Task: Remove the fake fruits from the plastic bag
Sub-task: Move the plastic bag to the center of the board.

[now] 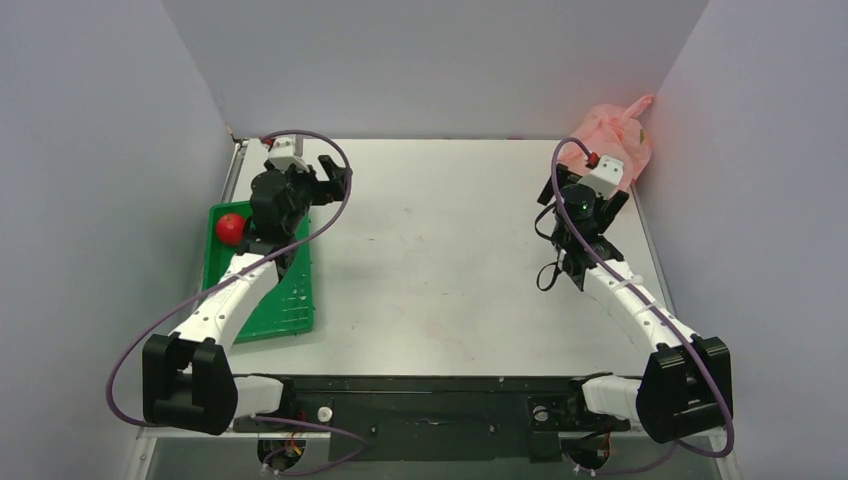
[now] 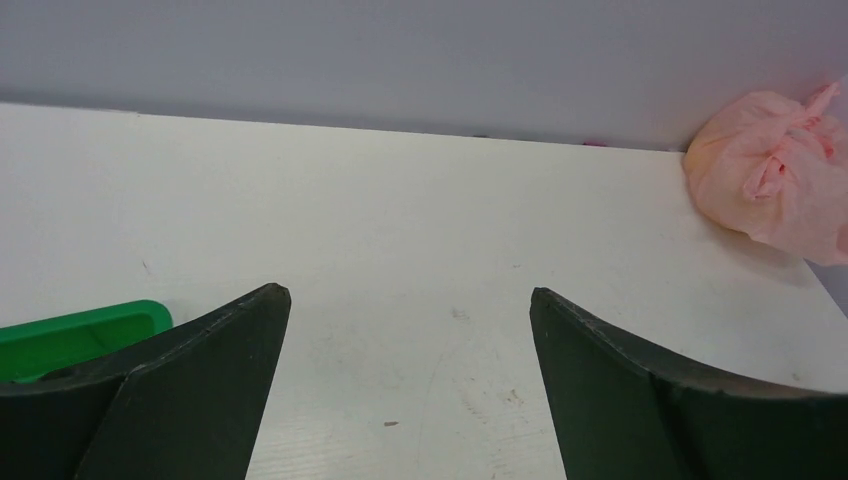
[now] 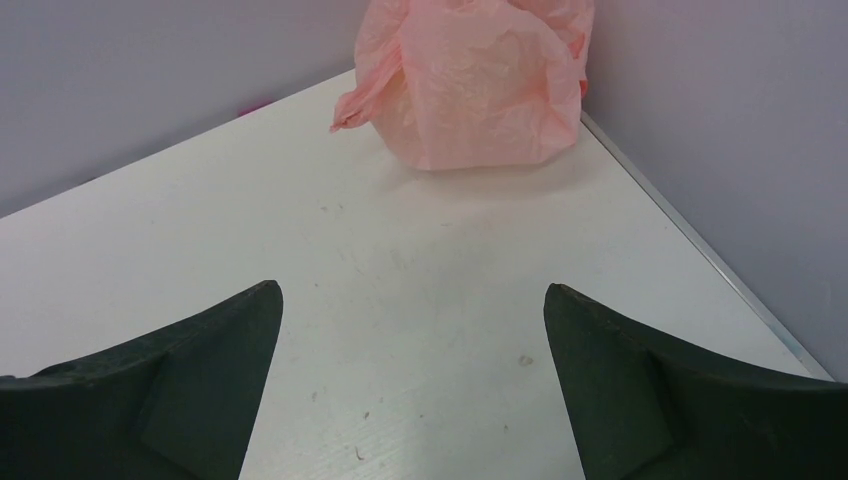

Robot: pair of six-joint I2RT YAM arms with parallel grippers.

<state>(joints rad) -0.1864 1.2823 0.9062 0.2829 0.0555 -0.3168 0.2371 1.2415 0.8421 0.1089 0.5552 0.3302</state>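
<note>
Left claw (image 2: pixel 410 295) and right claw (image 3: pixel 410 290) are both spread wide. Nothing is pinched in either one. Between the fingers of each you see only bare white counter (image 1: pixel 440 250).

The plastic bag (image 3: pixel 470 90) sits in the far right corner of the counter, pushed up against the two walls. It is pink, thin and crinkly. It looks puffed up and bunched shut at the top. The right claw points at it from near by but does not touch it. The left claw is well apart from it, over on the far left side, and sees it only as a pink lump in the distance.

No fake fruits can be seen outside the green tray. No yellow banana or orange fruit lies on the counter. The bag is too cloudy to show what is in it, so I think the other fruits are all inside.

A green tray (image 1: pixel 285 300) lies on the left side of the counter, partly under the left arm. One red fake fruit sits in it. That is not one of the fruits to take out.

So the job looks like it has not begun. The bag has to be reached, held and opened, and every fruit has to come out. The right claw seems best placed to go first, since it is the near one.
</note>
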